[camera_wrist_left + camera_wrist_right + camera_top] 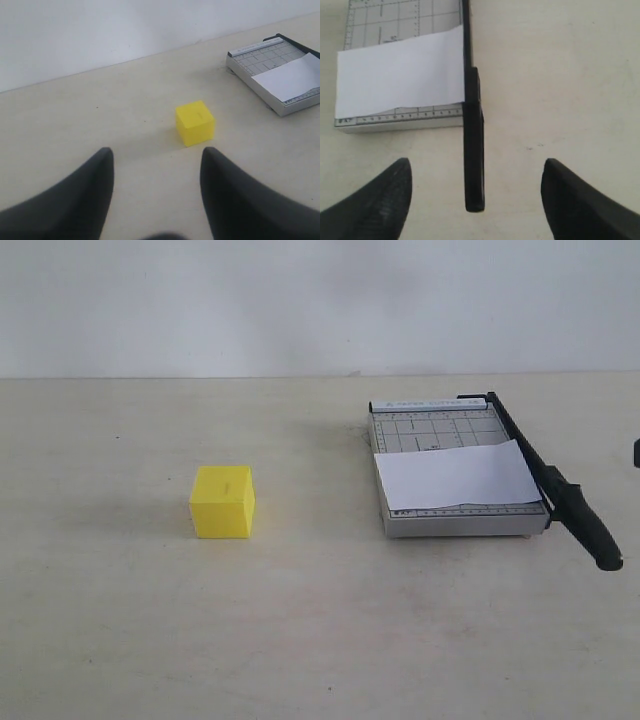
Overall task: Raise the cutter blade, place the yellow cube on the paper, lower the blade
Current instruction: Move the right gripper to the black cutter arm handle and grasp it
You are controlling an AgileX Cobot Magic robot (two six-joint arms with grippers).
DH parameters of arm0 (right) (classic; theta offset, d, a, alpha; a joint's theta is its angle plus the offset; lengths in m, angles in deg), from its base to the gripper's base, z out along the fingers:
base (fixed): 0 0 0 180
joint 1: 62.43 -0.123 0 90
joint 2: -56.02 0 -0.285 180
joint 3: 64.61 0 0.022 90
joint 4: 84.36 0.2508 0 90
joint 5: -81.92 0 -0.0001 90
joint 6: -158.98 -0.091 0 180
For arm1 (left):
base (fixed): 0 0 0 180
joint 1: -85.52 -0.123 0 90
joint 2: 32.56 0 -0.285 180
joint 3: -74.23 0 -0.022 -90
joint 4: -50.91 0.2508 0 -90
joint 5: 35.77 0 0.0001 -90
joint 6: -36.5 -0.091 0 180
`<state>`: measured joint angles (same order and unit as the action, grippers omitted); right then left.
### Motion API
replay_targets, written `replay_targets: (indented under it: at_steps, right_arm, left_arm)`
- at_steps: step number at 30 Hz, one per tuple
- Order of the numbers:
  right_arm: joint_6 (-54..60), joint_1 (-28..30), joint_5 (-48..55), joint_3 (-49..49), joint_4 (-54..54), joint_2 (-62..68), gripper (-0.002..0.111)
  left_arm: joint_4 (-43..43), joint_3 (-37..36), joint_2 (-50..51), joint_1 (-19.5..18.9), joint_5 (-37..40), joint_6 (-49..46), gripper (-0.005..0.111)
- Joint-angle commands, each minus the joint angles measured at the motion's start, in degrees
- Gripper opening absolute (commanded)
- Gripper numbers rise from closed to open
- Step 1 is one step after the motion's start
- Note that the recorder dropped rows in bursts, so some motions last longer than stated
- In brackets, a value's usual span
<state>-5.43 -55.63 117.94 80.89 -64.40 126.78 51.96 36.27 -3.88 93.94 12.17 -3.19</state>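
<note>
Right tool (476, 167) is hovering wide open over the lowered blade (473, 150) handle, apparently lining up to raise it, while left tool (157, 155), empty and part-open, is facing the cube (195, 122) sitting on the table (320, 620) well apart from the paper (455, 475).

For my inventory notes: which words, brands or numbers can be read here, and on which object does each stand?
Nothing can be quoted.
On the trimmer base, header strip: print too small to read.
On its ruler scale: numbers too blurred.
On the yellow cube, paper, cutter blade: no text.
</note>
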Motion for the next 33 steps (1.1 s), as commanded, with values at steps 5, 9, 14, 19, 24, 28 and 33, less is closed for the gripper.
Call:
replay_targets:
  at_steps: [5, 9, 14, 19, 24, 28, 33]
  right_arm:
    - [7.4, -0.2, 4.7, 5.7, 3.5, 8.2, 0.069]
    - [8.9, -3.3, 5.3, 6.8, 0.5, 12.7, 0.069]
    - [6.2, -6.9, 2.5, 8.1, -5.5, 17.0, 0.069]
    - [5.7, -7.0, 1.7, 8.1, -8.1, 20.7, 0.069]
    - [5.7, -7.0, -0.5, 8.1, -8.2, 22.9, 0.069]
    - [5.7, -7.2, -1.1, 8.1, -8.2, 24.4, 0.069]
    - [5.7, -7.3, -3.2, 8.1, -8.3, 26.0, 0.069]
  left_arm:
    - [-1.0, 0.4, 0.2, 0.3, -0.1, 0.6, 0.052]
    - [-1.0, 0.4, 0.2, 0.3, -0.1, 0.6, 0.052]
    - [-1.0, 0.4, 0.2, 0.3, -0.1, 0.6, 0.052]
    - [-1.0, 0.4, 0.2, 0.3, -0.1, 0.6, 0.052]
    - [-1.0, 0.4, 0.2, 0.3, -0.1, 0.6, 0.052]
    - [-1.0, 0.4, 0.2, 0.3, -0.1, 0.6, 0.052]
    - [-1.0, 0.4, 0.2, 0.3, -0.5, 0.6, 0.052]
